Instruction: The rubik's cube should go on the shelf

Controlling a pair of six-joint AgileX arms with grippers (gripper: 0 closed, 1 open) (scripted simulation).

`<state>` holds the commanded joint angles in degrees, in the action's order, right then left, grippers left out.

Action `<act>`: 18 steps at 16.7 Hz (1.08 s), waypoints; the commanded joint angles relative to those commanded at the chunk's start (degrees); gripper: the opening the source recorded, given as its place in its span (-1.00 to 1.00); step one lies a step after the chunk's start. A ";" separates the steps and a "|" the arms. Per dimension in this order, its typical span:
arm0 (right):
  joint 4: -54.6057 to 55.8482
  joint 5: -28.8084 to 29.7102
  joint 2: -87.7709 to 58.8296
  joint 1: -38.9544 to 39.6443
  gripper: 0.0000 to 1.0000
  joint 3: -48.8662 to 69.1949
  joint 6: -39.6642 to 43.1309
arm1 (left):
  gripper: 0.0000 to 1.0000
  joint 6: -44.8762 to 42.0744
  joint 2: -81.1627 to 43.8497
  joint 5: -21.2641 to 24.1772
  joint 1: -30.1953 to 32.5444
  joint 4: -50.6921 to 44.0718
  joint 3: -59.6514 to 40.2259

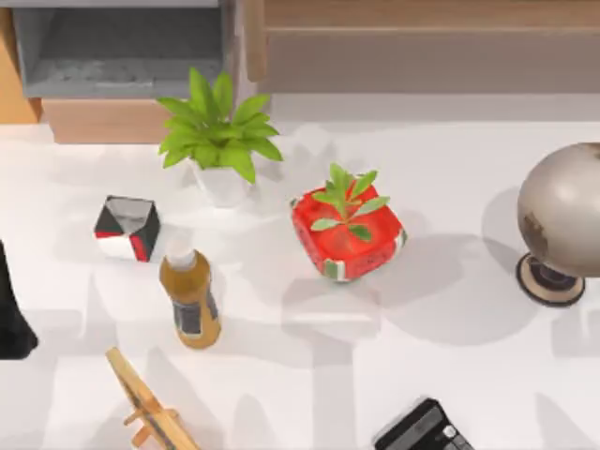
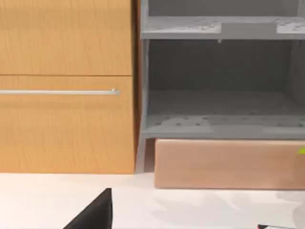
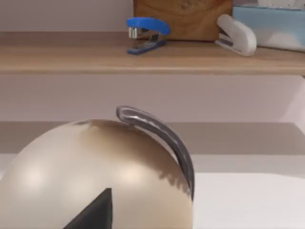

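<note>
Zero steps done, as I judge it: the shelf (image 1: 422, 13) along the table's far edge carries no rubik's cube. Where the cube lies I cannot tell. All is left: find, grasp, lift, place.

Left arm (image 1: 11, 317) parked at the table's left edge. Left pincer (image 2: 95, 213) faces the grey cubby (image 2: 219, 86); wide or narrow, cannot tell. Right pincer (image 3: 95, 212) sits just in front of the globe (image 3: 95, 176) near the right edge, looking at the shelf; its state, cannot tell either.

One lookalike to avoid: red planter (image 1: 347, 234) mid-table.

Also on the table: leafy pot plant (image 1: 220, 136), brown bottle (image 1: 192, 300), wooden stand (image 1: 150, 408) and a black device (image 1: 422, 431) at the near edge.

On the shelf: blue stapler (image 3: 145, 33), white stapler (image 3: 236, 34), wooden block (image 3: 183, 19), pale blue box (image 3: 271, 26). The stretch at the shelf's left end looks open. The globe may block the right arm's reach.
</note>
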<state>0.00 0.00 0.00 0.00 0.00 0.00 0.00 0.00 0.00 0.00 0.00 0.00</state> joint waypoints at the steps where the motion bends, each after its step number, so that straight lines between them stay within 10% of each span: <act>1: 0.00 0.00 0.00 0.00 1.00 0.00 0.00 | 1.00 0.00 0.00 0.00 0.00 0.00 0.00; 8: 0.00 0.00 0.00 0.00 1.00 0.00 0.00 | 1.00 -7.69 -11.73 3.33 -1.47 5.66 -5.16; 18: 0.00 0.00 0.00 0.00 1.00 0.00 0.00 | 1.00 -42.07 -61.42 13.68 -10.97 31.06 -28.69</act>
<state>0.00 0.00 0.00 0.00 0.00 0.00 -42.07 -61.42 13.68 -10.97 31.06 -28.69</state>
